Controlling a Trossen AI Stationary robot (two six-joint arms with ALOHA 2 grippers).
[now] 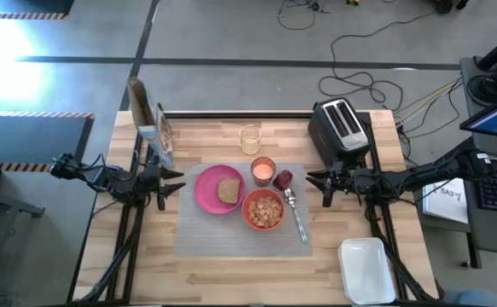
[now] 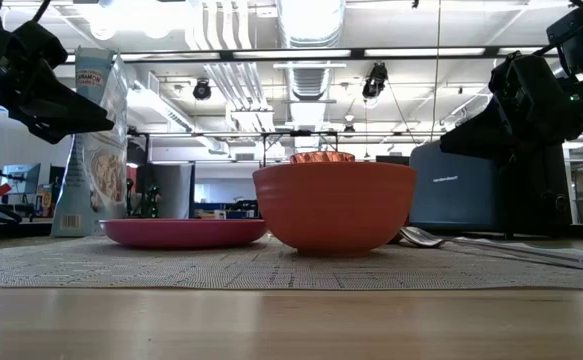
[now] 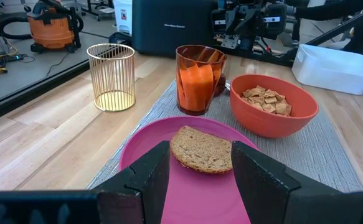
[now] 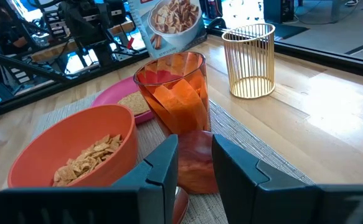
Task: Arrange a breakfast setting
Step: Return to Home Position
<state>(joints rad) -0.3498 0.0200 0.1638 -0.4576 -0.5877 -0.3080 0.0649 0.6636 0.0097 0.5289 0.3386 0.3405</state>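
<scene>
A grey woven placemat (image 1: 231,230) lies in the middle of the table. On it rest a pink plate (image 1: 207,189) with a toast slice (image 3: 201,149), a red-orange bowl (image 1: 264,210) of cereal, an orange-tinted cup (image 3: 198,78), a dark-red fruit (image 4: 193,165) and a metal spoon (image 1: 297,215). My left gripper (image 3: 200,148) hovers open at the plate's left edge, pointing at the toast. My right gripper (image 4: 195,142) hovers open just right of the fruit, its fingers short of it.
A black toaster (image 1: 338,126) stands at the back right and a cereal box (image 1: 150,119) at the back left. A gold wire cup (image 1: 250,138) sits behind the placemat. A white tray (image 1: 366,269) lies at the near right corner.
</scene>
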